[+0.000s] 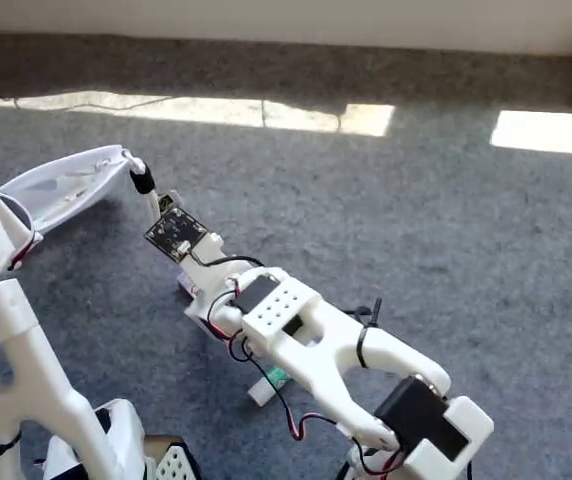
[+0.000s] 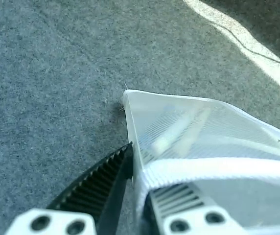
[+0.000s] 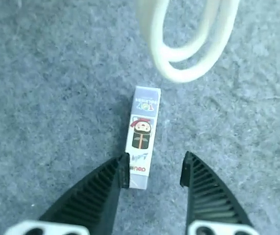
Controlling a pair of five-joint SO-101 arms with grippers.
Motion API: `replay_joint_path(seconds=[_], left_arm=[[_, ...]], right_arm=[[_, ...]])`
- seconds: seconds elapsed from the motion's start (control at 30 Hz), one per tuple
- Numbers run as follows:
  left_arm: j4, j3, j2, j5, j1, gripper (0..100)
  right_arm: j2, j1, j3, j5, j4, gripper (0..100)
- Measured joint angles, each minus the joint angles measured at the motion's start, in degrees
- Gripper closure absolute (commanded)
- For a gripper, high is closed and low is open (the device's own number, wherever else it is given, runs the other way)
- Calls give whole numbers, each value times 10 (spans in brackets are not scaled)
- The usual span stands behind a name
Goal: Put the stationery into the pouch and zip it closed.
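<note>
Pouch [image 1: 66, 185] lies at far left on the carpet [image 1: 416, 220]. Left gripper [image 2: 132, 164] is clamped on its edge, and pale sticks show through the mesh. Near the middle, right gripper [image 3: 154, 169] sits low over the carpet, jaws apart, straddling one end of the eraser box [image 3: 143, 132], one finger against its side. Cable loop [image 3: 189, 44] hangs just beyond the box. White-green item [image 1: 271, 381] lies under the right arm.

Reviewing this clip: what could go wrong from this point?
1. The eraser lies off-centre between the fingers of the open right hand, against one of them; closing may push or twist it instead of gripping it.
2. The left hand pinches the pouch by one edge; its mouth may sag shut, blocking insertion.
</note>
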State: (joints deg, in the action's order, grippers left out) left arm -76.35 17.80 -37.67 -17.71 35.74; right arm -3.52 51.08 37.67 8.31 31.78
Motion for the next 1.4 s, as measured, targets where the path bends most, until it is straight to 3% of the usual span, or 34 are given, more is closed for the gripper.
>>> replay_joint_path(seconds=[0.67, 0.9, 1.03, 1.2, 1.4], left_arm=[[0, 0, 0, 0, 0, 993], [0, 0, 0, 0, 0, 993], [0, 4, 0, 0, 0, 993], [0, 11, 0, 0, 0, 993], [0, 11, 0, 0, 0, 993]], right_arm=[[84, 6, -33, 0, -4, 831], [84, 11, -33, 0, -4, 991], [84, 11, -33, 14, -4, 994], [76, 3, -34, 74, 44, 994], [11, -58, -33, 89, 110, 994]])
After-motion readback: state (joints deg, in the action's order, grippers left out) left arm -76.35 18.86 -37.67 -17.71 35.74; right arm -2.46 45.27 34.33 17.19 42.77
